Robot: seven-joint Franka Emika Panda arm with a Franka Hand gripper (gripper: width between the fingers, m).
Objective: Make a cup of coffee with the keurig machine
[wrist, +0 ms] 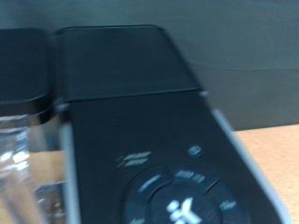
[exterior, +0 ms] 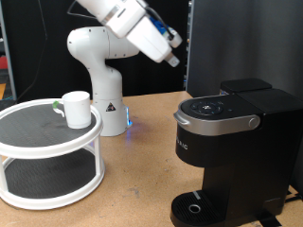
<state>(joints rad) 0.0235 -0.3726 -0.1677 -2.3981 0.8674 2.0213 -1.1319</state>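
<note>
The white robot arm [exterior: 128, 28] reaches in from the top of the exterior view, its wrist end hanging in the air above and a little to the left of the coffee machine [exterior: 232, 151]. The claw's fingertips do not show clearly in either picture: in the exterior view only a grey fingertip is seen at the hand's lower end, and the wrist view shows no fingers at all. Whether the claw is apart or together cannot be told, and nothing is seen held in it.

The coffee machine stands on the wooden bench [exterior: 142, 180] at the right of the exterior view, near the camera, with its silver-grey lid handle [exterior: 222, 121] down and the lid shut. Its drip tray [exterior: 194, 208] at the base is bare; no cup sits under the spout. The wrist view looks down along the machine's black top [wrist: 131, 84], with its buttons blurred at the lower edge, so the hand appears aimed at the lid from above.

The cup [exterior: 77, 109] stands upright on the upper tier of a white two-level round stand [exterior: 47, 142] at the left of the exterior view, well apart from the machine and from the claw. A green touch shows at its left side.

So the machine lies below and slightly right of the hand, much nearer to it than the cup, which lies down and off to the left. Judging by the empty tray and shut lid, the brewing work looks barely begun.
</note>
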